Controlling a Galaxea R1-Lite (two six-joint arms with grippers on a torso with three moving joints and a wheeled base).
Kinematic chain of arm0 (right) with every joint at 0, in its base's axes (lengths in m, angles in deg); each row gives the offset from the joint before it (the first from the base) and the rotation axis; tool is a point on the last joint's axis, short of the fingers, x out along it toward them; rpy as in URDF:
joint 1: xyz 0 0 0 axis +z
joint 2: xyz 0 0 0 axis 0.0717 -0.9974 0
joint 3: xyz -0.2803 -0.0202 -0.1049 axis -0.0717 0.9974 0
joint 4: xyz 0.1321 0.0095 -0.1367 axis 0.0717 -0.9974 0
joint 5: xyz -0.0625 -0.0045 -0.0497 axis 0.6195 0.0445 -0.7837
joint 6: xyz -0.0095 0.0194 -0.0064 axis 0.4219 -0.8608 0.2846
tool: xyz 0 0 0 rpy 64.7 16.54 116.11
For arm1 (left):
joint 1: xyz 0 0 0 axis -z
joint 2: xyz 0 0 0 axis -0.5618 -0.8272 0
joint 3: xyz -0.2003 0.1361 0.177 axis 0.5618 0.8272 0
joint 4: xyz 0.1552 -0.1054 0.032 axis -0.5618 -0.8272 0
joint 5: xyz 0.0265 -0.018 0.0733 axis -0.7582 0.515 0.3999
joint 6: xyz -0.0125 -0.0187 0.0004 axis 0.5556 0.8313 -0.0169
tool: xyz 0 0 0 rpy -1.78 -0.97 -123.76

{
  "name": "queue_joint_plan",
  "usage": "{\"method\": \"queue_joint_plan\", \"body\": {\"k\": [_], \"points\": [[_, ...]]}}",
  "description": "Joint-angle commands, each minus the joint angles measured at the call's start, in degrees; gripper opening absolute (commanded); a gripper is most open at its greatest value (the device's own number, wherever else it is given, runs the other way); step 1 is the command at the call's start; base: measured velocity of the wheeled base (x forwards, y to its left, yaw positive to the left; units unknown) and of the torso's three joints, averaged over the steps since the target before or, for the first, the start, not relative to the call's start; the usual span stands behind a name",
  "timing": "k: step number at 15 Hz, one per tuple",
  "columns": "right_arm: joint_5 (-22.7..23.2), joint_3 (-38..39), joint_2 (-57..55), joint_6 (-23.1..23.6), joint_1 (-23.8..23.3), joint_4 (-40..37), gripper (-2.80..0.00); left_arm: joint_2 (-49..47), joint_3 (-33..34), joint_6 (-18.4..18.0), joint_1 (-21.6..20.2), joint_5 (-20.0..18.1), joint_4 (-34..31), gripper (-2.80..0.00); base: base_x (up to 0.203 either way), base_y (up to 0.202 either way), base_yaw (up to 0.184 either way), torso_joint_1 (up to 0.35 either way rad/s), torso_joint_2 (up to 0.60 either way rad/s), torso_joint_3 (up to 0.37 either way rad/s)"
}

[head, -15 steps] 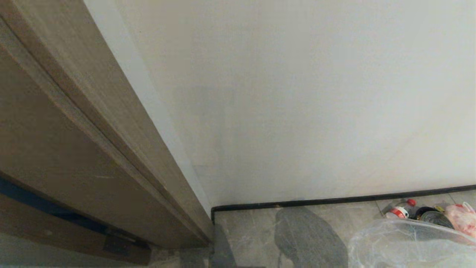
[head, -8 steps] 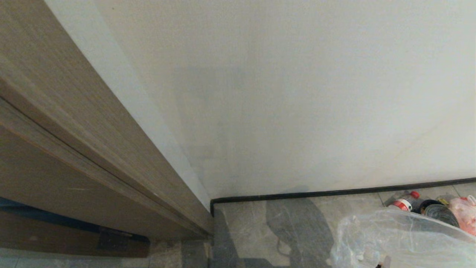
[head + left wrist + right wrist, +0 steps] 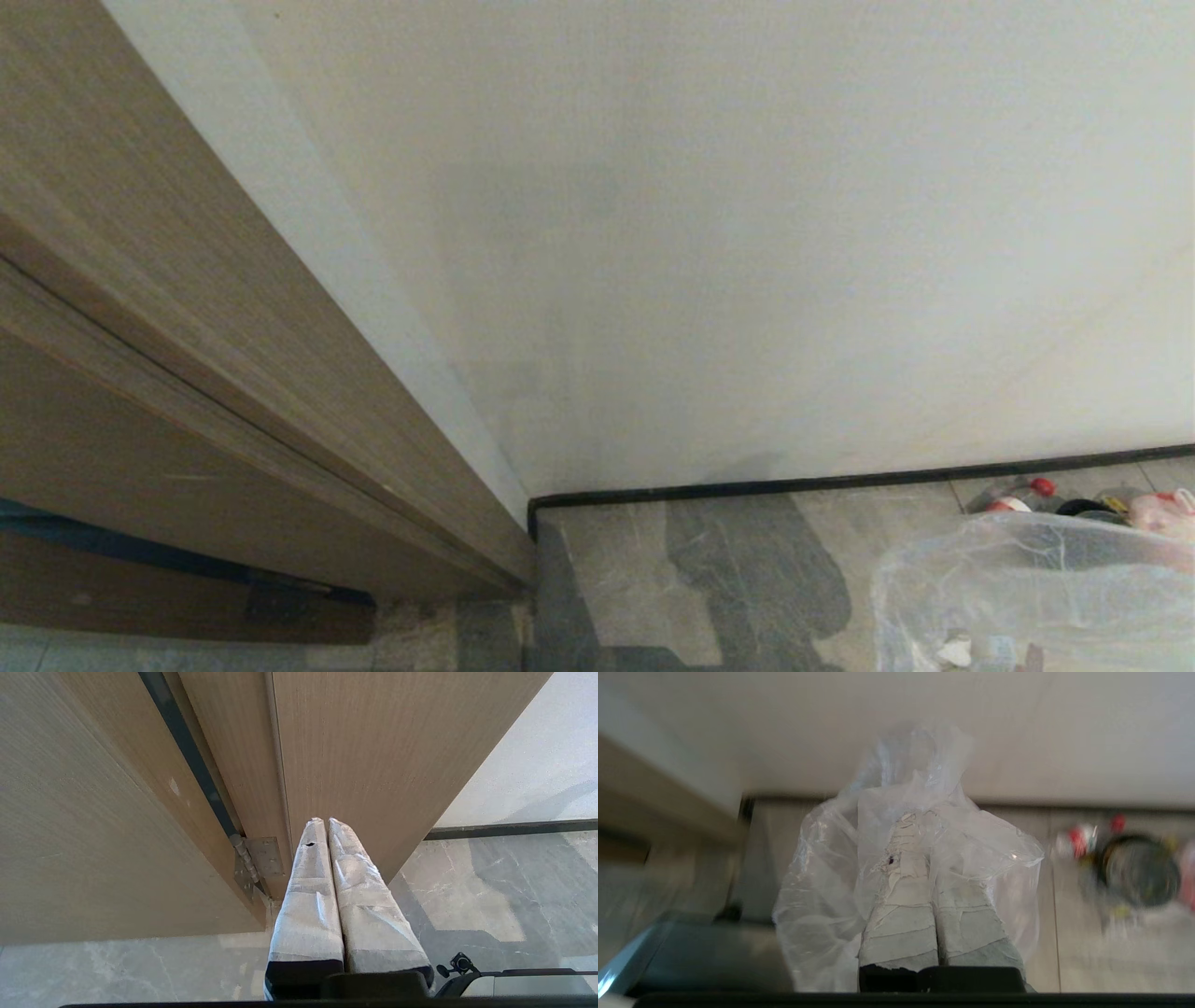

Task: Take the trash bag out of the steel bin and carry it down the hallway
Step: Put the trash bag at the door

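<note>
Two taped fingers [image 3: 901, 877] of your right gripper [image 3: 920, 816] are pinched together on the trash bag [image 3: 831, 877], its clear crinkled film bunched over the tips and draping down both sides. Your right wrist camera shows that clamp; your head camera only catches the bag [image 3: 1027, 588] at the lower right edge, with no arm in sight. Over on the other side, your left gripper [image 3: 325, 820] sits clenched on nothing, tips just in front of the tan wooden door [image 3: 373, 756], beside a metal hinge [image 3: 261, 858]. Past the bag, litter lies along the dark baseboard [image 3: 840, 481]: a red-capped bottle [image 3: 1013, 495] with a red and white label and a pink bag [image 3: 1162, 509]. You can't read any lettering on that label. Grey marbled floor [image 3: 635, 569] and a pale wall [image 3: 747, 233] fill the rest.
</note>
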Motion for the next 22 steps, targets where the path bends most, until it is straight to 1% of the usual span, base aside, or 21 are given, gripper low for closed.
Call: {"method": "queue_joint_plan", "body": {"k": [1,2,4,7,8,10,11,12,16,18,20,21,22], "points": [[0.48,-6.96,-14.99,0.3,0.07,-3.04,-2.8,-0.02,0.09,0.05,0.01,0.0,0.01,-2.8,0.0,0.0,0.0,0.0,0.0,0.0],[0.72,-9.07,-19.99,0.6,0.09,-3.87,-2.8,-0.02,0.09,0.05,0.01,0.0,0.01,-2.8,0.0,0.0,0.0,0.0,0.0,0.0],[1.07,-12.3,-29.35,3.04,0.21,-4.67,-2.8,-0.02,0.09,0.05,0.01,0.0,0.01,-2.8,0.0,0.0,0.0,0.0,0.0,0.0],[2.04,-14.75,-38.51,6.02,0.36,-2.63,-2.8,-0.02,0.09,0.05,0.01,0.0,0.01,-2.8,0.0,0.0,0.0,0.0,0.0,0.0],[3.66,-13.9,-39.37,6.39,0.41,-2.39,-2.8,-0.02,0.09,0.05,0.01,0.0,0.01,-2.8,0.0,0.0,0.0,0.0,0.0,0.0],[9.47,-10.85,-39.31,6.25,0.4,-1.26,-2.8,-0.02,0.09,0.05,0.01,0.0,0.01,-2.8,0.0,0.0,0.0,0.0,0.0,0.0],[11.29,-8.86,-38.97,6.62,0.4,-0.62,-0.8,-0.02,0.09,0.05,0.01,0.0,0.01,-2.8,0.0,0.0,0.0,0.0,0.0,0.0],[12.22,-8.11,-38.72,6.77,0.5,-0.2,0.0,-0.02,0.09,0.05,0.01,0.0,0.01,-2.8,0.0,0.0,0.0,0.0,0.0,0.0],[12.74,-9.34,-39.07,6.73,0.83,-2.24,0.0,-0.02,0.09,0.05,0.01,0.0,0.01,-2.8,0.0,0.0,0.0,0.0,0.0,0.0],[15.5,-10.73,-37.89,6.75,0.83,-2.3,0.0,-0.02,0.09,0.05,0.01,0.0,0.01,-2.8,0.0,0.0,0.0,0.0,0.0,0.0],[16.37,-11.05,-36.62,6.76,1.51,-2.9,0.0,-0.02,0.09,0.05,0.01,0.0,0.01,-2.8,0.0,0.0,0.0,0.0,0.0,0.0],[17.81,-11.39,-36.56,6.79,2.5,-4.35,0.0,-0.02,0.09,0.05,0.01,0.0,0.01,-2.8,0.0,0.0,0.0,0.0,0.0,0.0],[18.32,-12.34,-36.62,6.87,2.66,-5.77,0.0,-0.02,0.09,0.05,0.01,0.0,0.01,-2.8,0.0,0.0,0.0,0.0,0.0,0.0]]}}
